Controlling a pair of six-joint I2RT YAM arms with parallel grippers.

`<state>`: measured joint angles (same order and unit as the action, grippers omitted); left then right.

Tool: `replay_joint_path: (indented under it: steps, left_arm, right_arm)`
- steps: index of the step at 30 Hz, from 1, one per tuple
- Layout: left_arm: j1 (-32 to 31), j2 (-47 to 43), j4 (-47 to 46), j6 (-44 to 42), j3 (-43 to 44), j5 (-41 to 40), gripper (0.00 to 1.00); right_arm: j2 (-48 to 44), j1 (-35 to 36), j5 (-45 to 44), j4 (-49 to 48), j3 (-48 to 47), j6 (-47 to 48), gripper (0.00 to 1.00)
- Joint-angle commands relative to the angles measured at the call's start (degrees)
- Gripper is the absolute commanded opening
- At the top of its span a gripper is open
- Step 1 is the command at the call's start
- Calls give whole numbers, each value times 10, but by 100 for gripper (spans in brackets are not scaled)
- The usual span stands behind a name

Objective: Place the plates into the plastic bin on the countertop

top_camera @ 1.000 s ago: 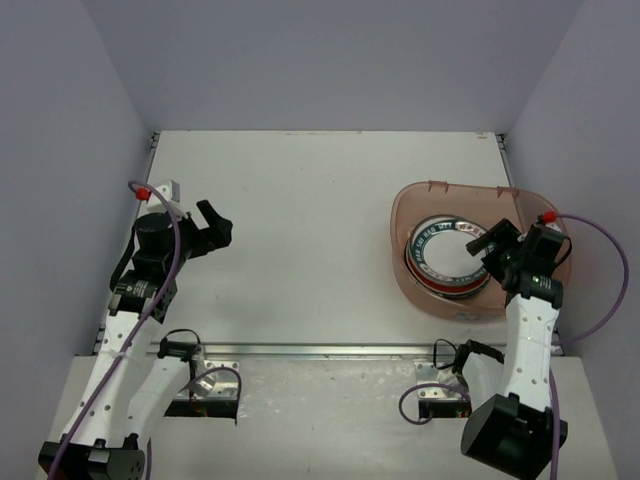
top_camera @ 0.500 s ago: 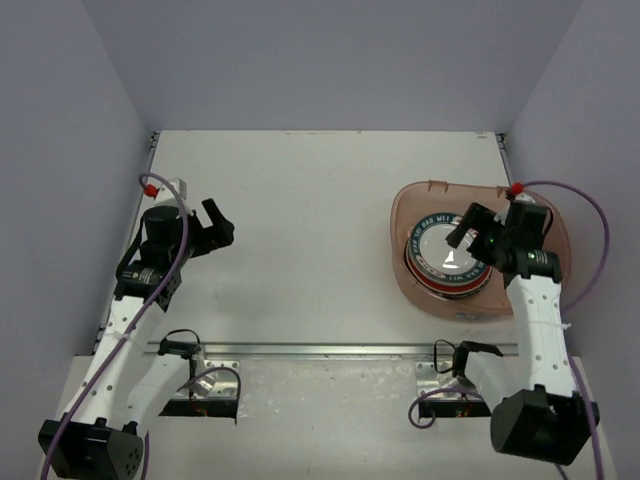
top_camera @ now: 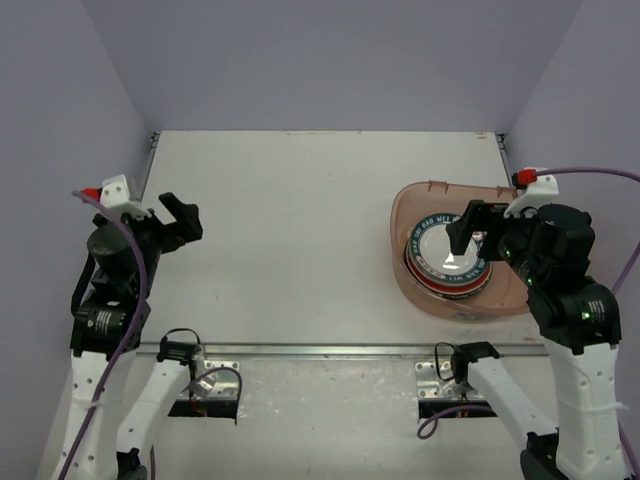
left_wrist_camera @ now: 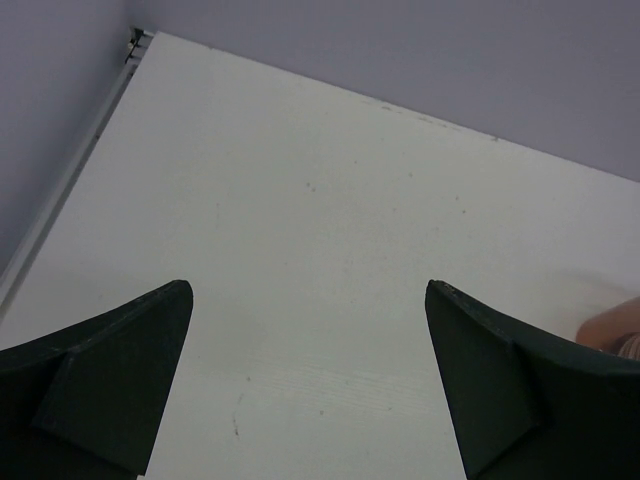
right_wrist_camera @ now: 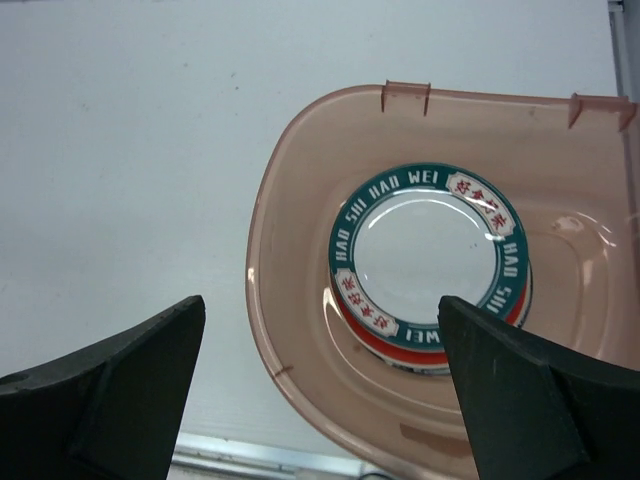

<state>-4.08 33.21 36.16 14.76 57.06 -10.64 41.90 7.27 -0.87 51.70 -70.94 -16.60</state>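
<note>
A stack of plates [top_camera: 447, 263] lies in the brownish-pink plastic bin [top_camera: 402, 218] on the right of the white countertop [top_camera: 300, 220]. The top plate [right_wrist_camera: 428, 248] is white with a teal lettered rim; a red-rimmed one shows under it. My right gripper [top_camera: 476, 232] hangs open and empty, high above the bin; in the right wrist view [right_wrist_camera: 321, 300] its jaws frame the bin's near-left rim [right_wrist_camera: 265, 290]. My left gripper [top_camera: 184, 218] is open and empty above the counter's left side, with only bare counter [left_wrist_camera: 320, 200] between its jaws [left_wrist_camera: 308, 287]. No plate lies outside the bin.
Grey walls close in the counter at the back and on both sides. A metal strip [top_camera: 320, 350] runs along the counter's front edge. The bin's pink edge [left_wrist_camera: 610, 325] just shows at the right of the left wrist view.
Both arms have lifted. The right gripper has risen from above the plate stack, staying open. The left gripper has drawn back to the left.
</note>
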Motion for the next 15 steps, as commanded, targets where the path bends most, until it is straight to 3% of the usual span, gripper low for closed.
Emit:
replay_joint_path:
  steps: [1,7,15]
  left_arm:
    - [-4,-54,35,-46,67,21,100]
    - [-5,-100,58,-56,70,-8,100]
    - [-5,-133,-5,-51,-16,38,100]
  right_arm:
    - [2,5,-62,107,-39,23,99]
    - [-102,6,3,22,40,55,99]
    - [-123,6,-8,4,72,56,99]
